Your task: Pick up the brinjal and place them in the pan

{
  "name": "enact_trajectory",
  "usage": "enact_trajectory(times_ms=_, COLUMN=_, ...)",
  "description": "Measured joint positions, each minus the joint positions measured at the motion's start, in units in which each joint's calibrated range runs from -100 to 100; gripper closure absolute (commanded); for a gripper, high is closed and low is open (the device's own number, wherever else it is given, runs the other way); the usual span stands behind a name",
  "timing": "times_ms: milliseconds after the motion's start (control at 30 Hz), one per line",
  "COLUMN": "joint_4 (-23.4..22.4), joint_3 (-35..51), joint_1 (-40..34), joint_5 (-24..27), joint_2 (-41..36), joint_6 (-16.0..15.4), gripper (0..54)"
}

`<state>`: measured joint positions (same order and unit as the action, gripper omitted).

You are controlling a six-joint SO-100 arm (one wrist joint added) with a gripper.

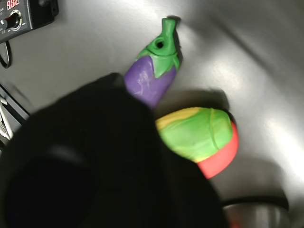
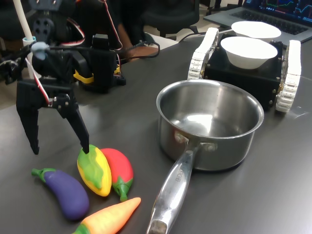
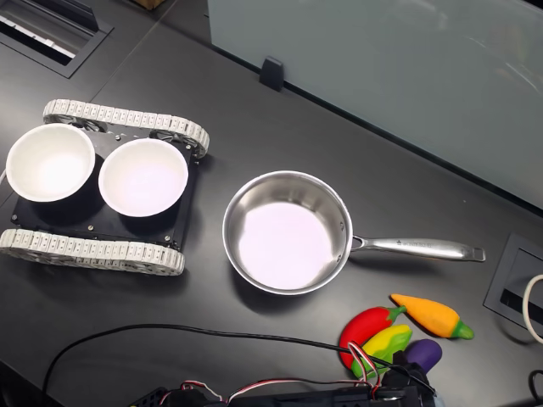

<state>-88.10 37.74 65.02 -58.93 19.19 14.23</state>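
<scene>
So this is the approach step, nothing grabbed yet. The gripper (image 2: 61, 146) hangs above the bench (image 2: 136, 105) with its two black fingers spread wide apart and nothing between them. One fingertip is right at the top of the yellow-green pepper (image 2: 95, 170); I can't tell if it's actually touching.

The brinjal (image 2: 63, 191) lies flat on the bench, just beside the pepper on the first exterior view's left, stem pointing away from the pepper. A red chilli (image 2: 118, 170) sits against the pepper's other side and an orange carrot (image 2: 109, 219) lies in front of the pepper.

The pan (image 2: 209, 124) stands empty, well apart from the pepper, on the first exterior view's right.

Next move, I'd guess: shift off the pepper, straddle the purple body, drop and close. The pepper's so close it'd be easy to pinch that instead.
</scene>
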Motion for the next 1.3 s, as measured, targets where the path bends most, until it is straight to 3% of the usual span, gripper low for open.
enact_trajectory(times_ms=700, joint_4=5.44, joint_3=6.70, joint_1=4.40, joint_5=-1.81, joint_2=12.04, joint_6=0.00, gripper=18.6)
enact_trajectory(times_ms=1200, joint_4=7.56, joint_3=8.14, joint_1=1.87, joint_5=-2.54, joint_2=13.97, joint_6=0.46, gripper=17.8)
enact_trajectory(times_ms=1300, joint_4=7.56, joint_3=8.14, joint_1=1.21, joint_5=-2.54, joint_2=13.97, joint_6=0.55, gripper=15.2)
